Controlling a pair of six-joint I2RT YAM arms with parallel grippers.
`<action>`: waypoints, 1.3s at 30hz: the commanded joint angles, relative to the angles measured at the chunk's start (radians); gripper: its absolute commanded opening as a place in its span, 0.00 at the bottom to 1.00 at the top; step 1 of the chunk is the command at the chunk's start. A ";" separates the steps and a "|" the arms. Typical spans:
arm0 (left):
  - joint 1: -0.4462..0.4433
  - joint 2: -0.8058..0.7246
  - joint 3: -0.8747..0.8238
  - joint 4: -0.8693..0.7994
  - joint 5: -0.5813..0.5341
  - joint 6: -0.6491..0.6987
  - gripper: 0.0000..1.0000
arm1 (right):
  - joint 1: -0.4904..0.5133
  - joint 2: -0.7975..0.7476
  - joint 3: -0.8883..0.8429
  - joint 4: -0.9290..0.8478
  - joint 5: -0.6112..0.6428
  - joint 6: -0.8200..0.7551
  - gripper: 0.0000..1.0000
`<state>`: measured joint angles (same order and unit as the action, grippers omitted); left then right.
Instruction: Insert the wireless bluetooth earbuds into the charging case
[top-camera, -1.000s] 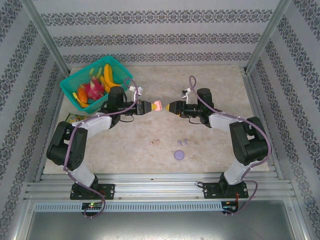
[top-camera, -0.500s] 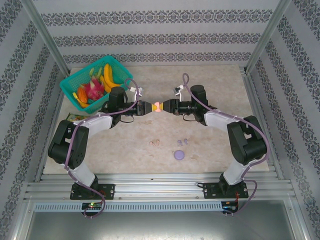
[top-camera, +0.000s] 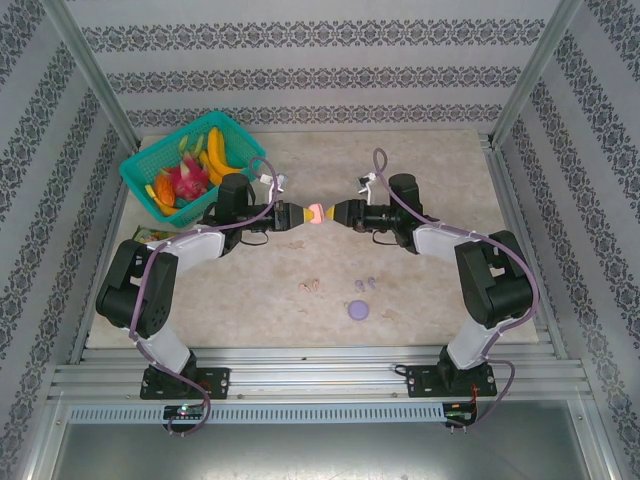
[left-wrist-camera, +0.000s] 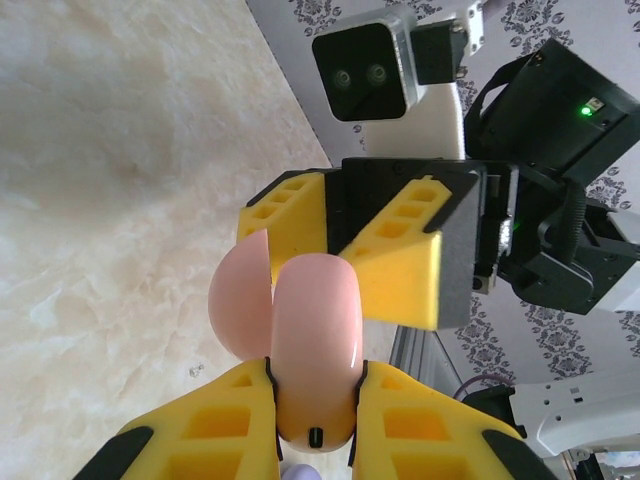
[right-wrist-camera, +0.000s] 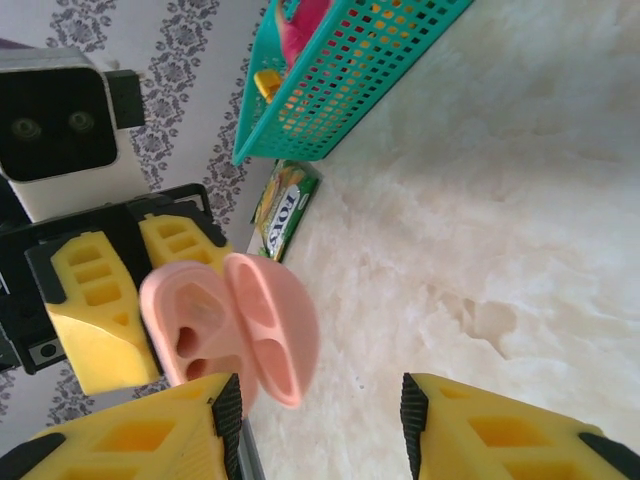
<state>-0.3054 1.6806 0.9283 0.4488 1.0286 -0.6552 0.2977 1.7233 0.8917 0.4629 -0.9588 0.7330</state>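
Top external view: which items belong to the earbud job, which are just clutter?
Job: pink charging case, open, in the left end effector; pink earbuds; lilac earbuds; lilac case.
Lying about: teal basket of toy fruit; packet beside it.

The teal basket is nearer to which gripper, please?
Left. The left gripper, holding the pink case, sits right of the teal basket; the right gripper is beyond the case.

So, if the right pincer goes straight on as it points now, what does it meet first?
Probably the open pink case in the left pincer, just ahead of the right pincer.
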 joint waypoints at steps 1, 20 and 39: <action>-0.001 -0.009 0.033 0.027 0.023 0.003 0.12 | -0.002 -0.015 -0.019 0.060 -0.013 0.009 0.47; -0.005 -0.013 0.041 0.021 0.021 0.002 0.12 | 0.057 0.051 0.033 0.071 0.002 0.022 0.42; -0.013 -0.012 0.033 0.024 0.018 0.003 0.12 | 0.043 0.070 0.071 0.059 0.015 0.038 0.36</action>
<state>-0.3080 1.6806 0.9394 0.4488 1.0279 -0.6552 0.3443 1.7729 0.9394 0.4919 -0.9466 0.7715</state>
